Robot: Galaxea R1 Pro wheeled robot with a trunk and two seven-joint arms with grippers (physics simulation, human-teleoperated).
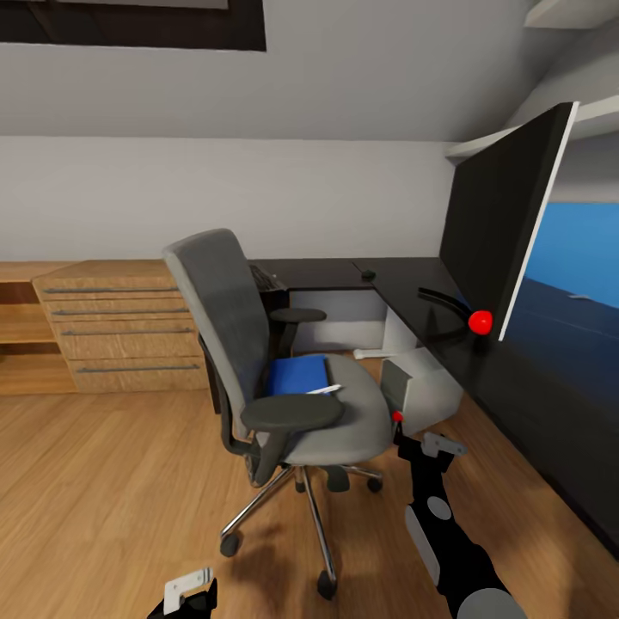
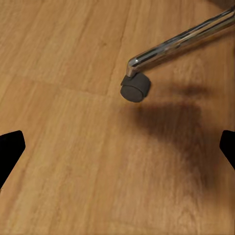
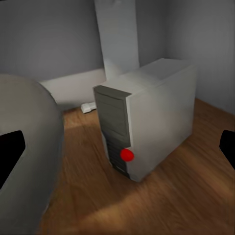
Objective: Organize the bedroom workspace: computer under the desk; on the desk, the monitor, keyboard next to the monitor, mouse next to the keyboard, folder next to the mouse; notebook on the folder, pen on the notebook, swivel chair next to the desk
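Note:
The grey swivel chair (image 1: 258, 378) stands on the wood floor, apart from the black desk (image 1: 335, 275). The blue folder (image 1: 297, 376) lies on its seat, with a thin white stick, probably the pen (image 1: 325, 389), at its near edge. The notebook is out of view. The monitor (image 1: 503, 223) stands on the desk's right wing. The keyboard (image 1: 265, 277) peeks out behind the chair back, and a small dark mouse (image 1: 368, 274) lies further right. The computer (image 1: 421, 387) (image 3: 147, 122) stands under the desk. My right gripper (image 1: 423, 447) (image 3: 117, 152) is open facing it. My left gripper (image 1: 189, 593) (image 2: 117, 152) hangs open over the floor near a castor (image 2: 134, 88).
A light-wood drawer chest (image 1: 120, 327) stands against the back wall at the left. A white object (image 1: 370, 352) lies on the floor under the desk. A chrome chair leg (image 2: 181, 41) reaches toward my left gripper. Red marker dots sit on the monitor base (image 1: 480, 321) and the computer front (image 3: 127, 154).

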